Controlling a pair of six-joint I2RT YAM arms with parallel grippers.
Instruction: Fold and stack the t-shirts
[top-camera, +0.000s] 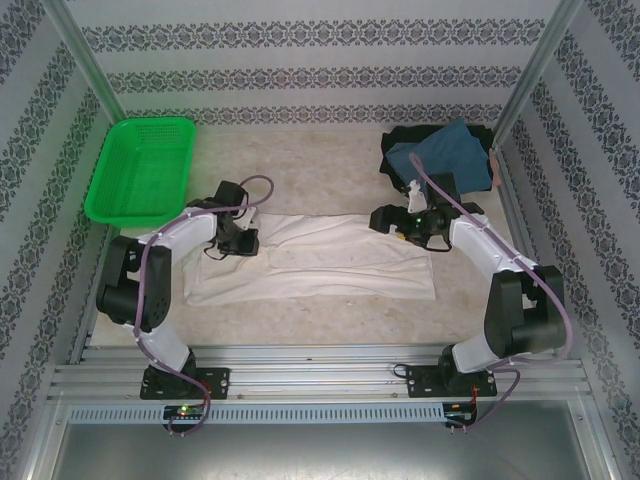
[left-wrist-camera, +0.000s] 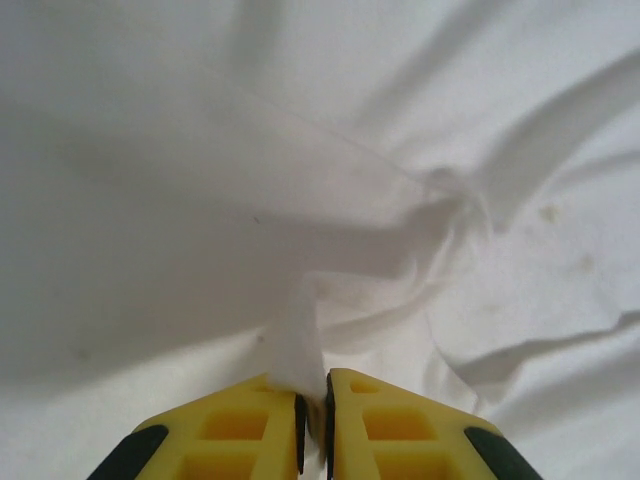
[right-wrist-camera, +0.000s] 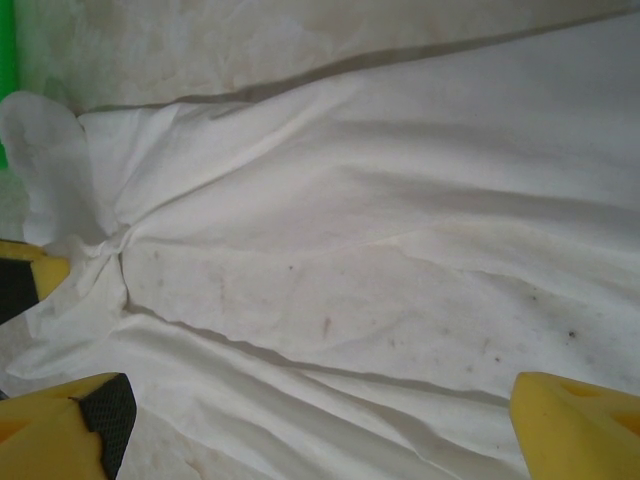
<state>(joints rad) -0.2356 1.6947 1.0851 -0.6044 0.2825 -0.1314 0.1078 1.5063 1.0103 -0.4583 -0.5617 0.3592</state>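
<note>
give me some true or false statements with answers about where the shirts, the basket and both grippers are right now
1. The left gripper is shut on a bunched fold of the white cloth t-shirt. True.
2. The right gripper is clamped on that shirt. False: its jaws stand wide open over the shirt's right end.
3. The crumpled teal-blue cloth t-shirt lies in the green plastic mesh basket. False: it lies on the black cloth t-shirt at the table's far right corner.
4. The white shirt lies spread out between the two arms. True.
</note>
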